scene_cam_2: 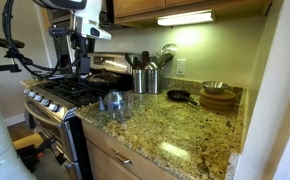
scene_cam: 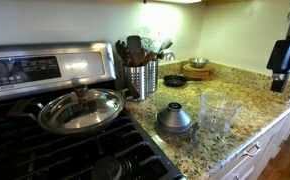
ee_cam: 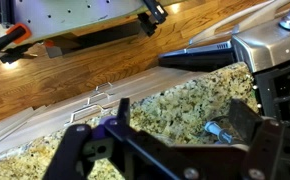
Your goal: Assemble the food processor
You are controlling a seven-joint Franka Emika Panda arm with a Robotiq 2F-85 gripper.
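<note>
The food processor is in two parts on the granite counter (scene_cam: pixel 255 120). Its dark grey dome-shaped top (scene_cam: pixel 175 118) with a knob sits next to the stove. Its clear plastic bowl (scene_cam: pixel 219 110) stands upright just beside it, apart from it. Both show small in an exterior view, the bowl (scene_cam_2: pixel 114 100) near the counter's stove end. My gripper (scene_cam: pixel 279 72) hangs in the air off the counter's front edge, well away from both parts (scene_cam_2: pixel 82 67). In the wrist view the gripper (ee_cam: pixel 165 138) is open and empty over granite; neither part shows there.
A wide steel pan with glass lid (scene_cam: pixel 80 108) sits on the stove. A perforated steel utensil holder (scene_cam: pixel 140 78), a small black skillet (scene_cam: pixel 174 80) and round wooden boards (scene_cam: pixel 196 68) stand at the back. A small blue object (ee_cam: pixel 217 130) lies near one finger.
</note>
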